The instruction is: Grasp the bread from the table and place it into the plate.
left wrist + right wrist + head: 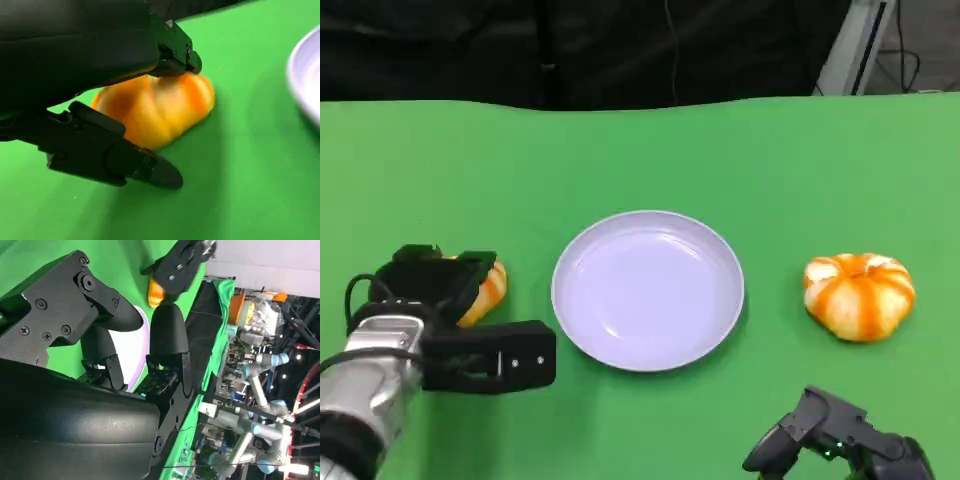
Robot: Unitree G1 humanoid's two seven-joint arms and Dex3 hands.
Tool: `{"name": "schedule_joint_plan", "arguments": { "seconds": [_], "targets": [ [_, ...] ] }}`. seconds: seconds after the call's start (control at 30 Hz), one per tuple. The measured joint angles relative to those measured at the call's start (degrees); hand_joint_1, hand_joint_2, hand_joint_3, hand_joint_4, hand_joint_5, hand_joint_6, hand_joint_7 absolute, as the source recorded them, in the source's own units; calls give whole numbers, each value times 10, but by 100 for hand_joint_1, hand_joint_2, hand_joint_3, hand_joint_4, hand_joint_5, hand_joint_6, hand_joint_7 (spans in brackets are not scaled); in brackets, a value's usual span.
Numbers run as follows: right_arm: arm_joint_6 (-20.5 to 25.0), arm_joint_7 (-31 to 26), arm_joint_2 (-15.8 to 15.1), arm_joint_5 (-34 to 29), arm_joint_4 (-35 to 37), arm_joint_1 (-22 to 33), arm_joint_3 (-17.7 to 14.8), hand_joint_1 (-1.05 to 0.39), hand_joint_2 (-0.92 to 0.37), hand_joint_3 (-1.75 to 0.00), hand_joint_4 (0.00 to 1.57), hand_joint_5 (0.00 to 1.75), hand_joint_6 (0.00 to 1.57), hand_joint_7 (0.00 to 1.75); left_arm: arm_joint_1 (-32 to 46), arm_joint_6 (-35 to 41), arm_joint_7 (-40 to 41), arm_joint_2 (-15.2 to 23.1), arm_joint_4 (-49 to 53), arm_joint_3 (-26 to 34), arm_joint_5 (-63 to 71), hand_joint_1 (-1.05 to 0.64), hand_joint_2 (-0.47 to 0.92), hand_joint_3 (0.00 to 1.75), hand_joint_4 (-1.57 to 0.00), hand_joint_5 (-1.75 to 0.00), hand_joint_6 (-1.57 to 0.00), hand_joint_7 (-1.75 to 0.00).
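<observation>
Head view: green table (640,150) fills most of the frame, dark backdrop behind its far edge. Pale lavender plate (648,290) sits at centre, holding nothing.

Two orange-and-white striped bread rolls. One bread roll (858,295) lies well right of the plate, free on the cloth, untouched. The other, the bread (486,290), lies just left of the plate and is half hidden by the left hand (460,320). Silver left forearm (365,385) enters from the lower-left corner.

Left wrist view: left hand (100,100) straddles the bread (160,107). One finger (172,55) lies over its top and touches it; the thumb (125,160) runs low along its near side, right against it or very nearly. Bread rests on the cloth. Fingers set around it rather than plainly clamped; a firm hold cannot be told. Plate rim (305,75) at the frame edge, apart from the bread.

Right hand (840,440) sits low at the lower-right edge of the head view, near the table's front, well short of the free roll. Right wrist view: right hand (125,350) with fingers (167,340) apart and nothing between them.
</observation>
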Motion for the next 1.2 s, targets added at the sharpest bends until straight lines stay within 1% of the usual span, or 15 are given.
{"name": "schedule_joint_plan", "arguments": {
  "seconds": [0.07, 0.1, 0.13, 0.17, 0.2, 0.23, 0.27, 0.43, 0.97, 1.0, 1.03, 1.07, 1.1, 1.17, 1.2],
  "targets": [
    [1, 1, 0, 0, -4, 2, 2, -10, -37, -125, 70, 158, 76, 131, -18, -1, 1, -7, 37, -6, -14, -30, 92, 9, -37, -17, -41, -2],
    [3, 0, 0, 0, -6, 3, 2, -10, -37, -125, 70, 158, 76, 131, -23, -2, 2, -9, 49, -8, -20, -28, 92, 11, -56, -21, -61, -6],
    [5, 1, 0, 0, -7, 5, 3, -10, -37, -125, 70, 158, 76, 131, -27, -7, 7, -10, 58, -9, -25, -27, 92, 11, -66, -22, -72, -7],
    [7, 1, 0, 0, -8, 7, 3, -11, -37, -125, 69, 158, 76, 131, -28, -17, 19, -9, 64, -8, -34, -29, 90, 5, -78, -99, -99, -10],
    [8, 1, -1, 0, -8, 8, 3, -11, -37, -125, 69, 158, 76, 131, -27, -32, 40, -8, 68, -8, -42, -30, 89, 3, -79, -132, -109, -10],
    [9, 1, -1, 0, -8, 8, 3, -10, -37, -125, 70, 159, 76, 131, -25, -49, 65, -5, 70, -7, -46, -29, 86, 1, -82, -157, -118, -11],
    [9, 1, -1, 0, -8, 7, 3, -10, -37, -124, 70, 159, 76, 131, -23, -66, 90, -2, 71, -7, -49, -29, 85, 1, -83, -165, -121, -11],
    [8, 1, -1, 0, -7, -2, 3, -11, -37, -124, 70, 159, 77, 131, -17, -123, 160, 12, 79, -12, -60, -29, 88, 1, -80, -174, -123, -13],
    [8, 1, -1, 0, -7, -4, 3, -11, -37, -125, 70, 159, 77, 131, -17, -136, 169, 15, 82, -20, -66, -29, 88, 0, -80, -175, -120, -20],
    [8, 1, -1, 0, -7, -4, 3, -10, -36, -126, 70, 160, 77, 131, -17, -136, 169, 15, 82, -20, -66, -22, 88, 4, -85, -175, -93, -104],
    [9, 1, 0, 0, -7, -4, 3, -8, -33, -129, 71, 160, 77, 131, -14, -144, 178, 17, 76, -20, -66, -20, 78, 31, -88, -175, -81, -139],
    [9, 1, 0, 0, -7, -4, 3, -6, -32, -132, 72, 160, 78, 132, -5, -158, 199, 25, 52, -17, -65, -18, 54, 80, -90, -175, -73, -160],
    [9, 0, 0, 0, -7, -3, 3, -6, -31, -133, 72, 160, 78, 132, 3, -177, 228, 32, 17, -15, -64, -18, 46, 98, -91, -175, -70, -167],
    [9, 2, 0, 0, -7, -5, 5, -6, -32, -132, 71, 159, 78, 131, 6, -203, 278, 42, -47, -6, -63, -18, 36, 118, -92, -175, -69, -173],
    [9, 2, 0, 0, -7, -7, 6, -6, -32, -131, 71, 159, 77, 131, 5, -206, 292, 45, -71, -1, -63, -18, 35, 123, -92, -175, -69, -174]
  ]
}}
